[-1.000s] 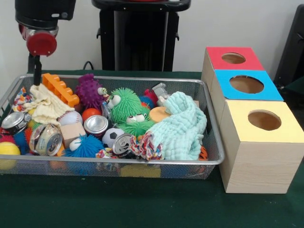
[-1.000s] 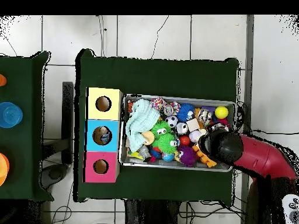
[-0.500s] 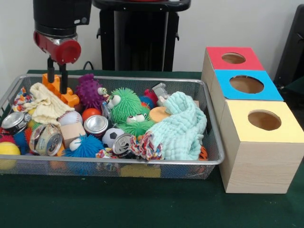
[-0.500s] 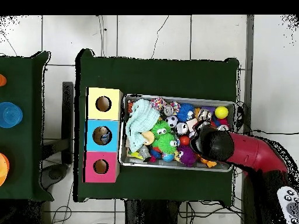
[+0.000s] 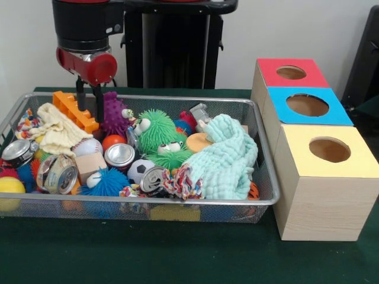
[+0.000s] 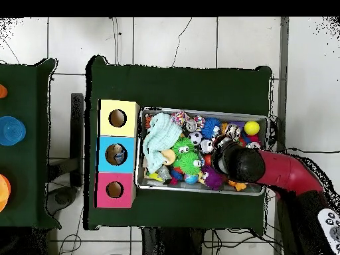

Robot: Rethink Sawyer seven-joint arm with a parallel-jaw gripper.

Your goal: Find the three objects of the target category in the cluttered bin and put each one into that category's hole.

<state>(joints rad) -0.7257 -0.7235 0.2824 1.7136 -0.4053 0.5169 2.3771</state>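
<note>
My gripper (image 5: 89, 113) hangs open over the bin's left half. Its two thin black fingers hang above the toys near the baseball and the wooden block, with nothing held. The wire mesh bin (image 5: 195, 203) is packed with toys. Several silver cans lie in it, such as one in the middle (image 5: 120, 155) and one at the front (image 5: 153, 177). Red (image 5: 290, 72), blue (image 5: 308, 105) and yellow (image 5: 329, 149) holed boxes stand to its right. From overhead, the arm's wrist (image 6: 234, 162) covers the fingers.
A mint cloth (image 5: 228, 160) is heaped on the bin's right side and a cream cloth (image 5: 56, 133) on its left. Green spiky toys (image 5: 159, 133), a baseball (image 5: 87, 146), a wooden block (image 5: 90, 164) and a small football (image 5: 139, 170) crowd the middle.
The gripper has moved from the bin's left side rightward toward the baseball and the wooden block, and dropped lower. Nothing in the bin has shifted.
</note>
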